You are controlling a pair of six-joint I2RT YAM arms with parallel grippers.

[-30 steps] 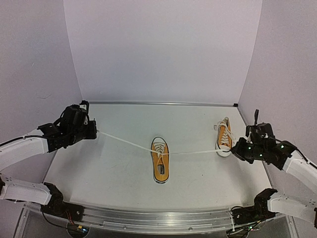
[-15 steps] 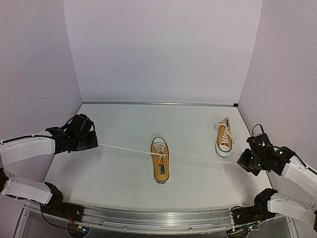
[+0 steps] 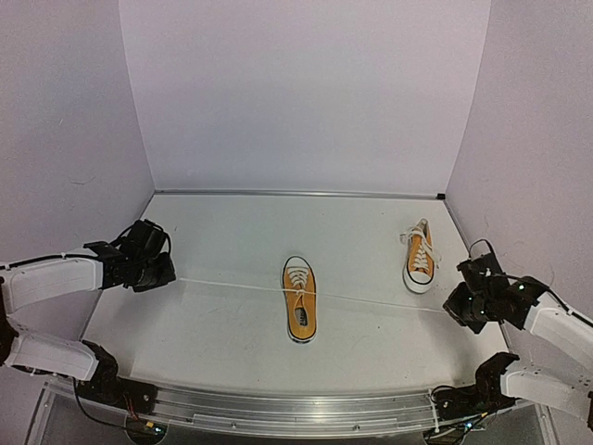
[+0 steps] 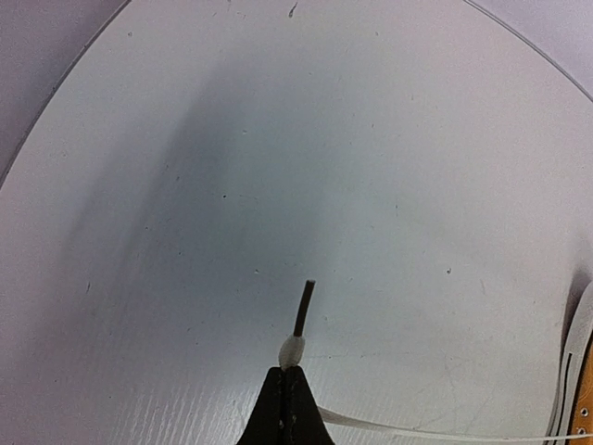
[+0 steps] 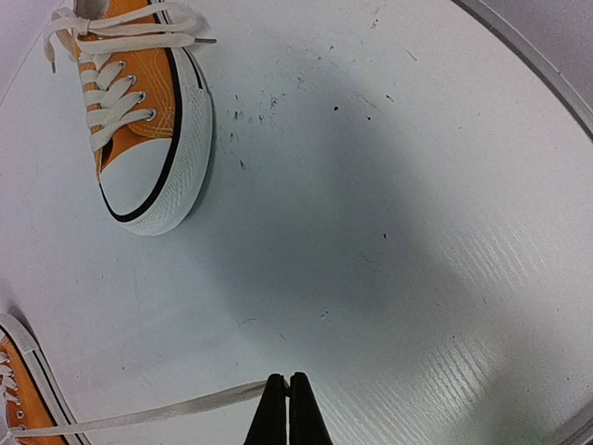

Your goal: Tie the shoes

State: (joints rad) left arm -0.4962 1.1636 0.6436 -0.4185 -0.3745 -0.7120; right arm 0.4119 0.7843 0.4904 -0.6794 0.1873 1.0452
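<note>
**Top view.** I see the left gripper [image 3: 168, 275] and the right gripper [image 3: 452, 311] low over the table [image 3: 232, 222], well apart at opposite sides. The centre shoe [image 3: 299, 301] lies between them, roughly midway, with its toe pointing away from the arm bases. Its left lace [image 3: 227, 284] and right lace [image 3: 380, 302] are drawn out sideways, one to each gripper, in a nearly straight line. The second shoe [image 3: 420, 258] sits just beyond the right gripper and slightly inboard of it, clear of the stretched lace.

**Left wrist view.** My left fingers are pressed together on the white lace close to its end. The dark aglet [image 4: 303, 311] sticks out past the fingertips. From the pinch the lace runs off to the right, toward the centre shoe's white sole at the frame edge.

**Right wrist view.** My right fingers are likewise pinched together on the other lace. It leaves the fingertips to the left and reaches the centre shoe at the lower left corner. The second shoe lies ahead and to the left, its toe cap toward the gripper.
</note>
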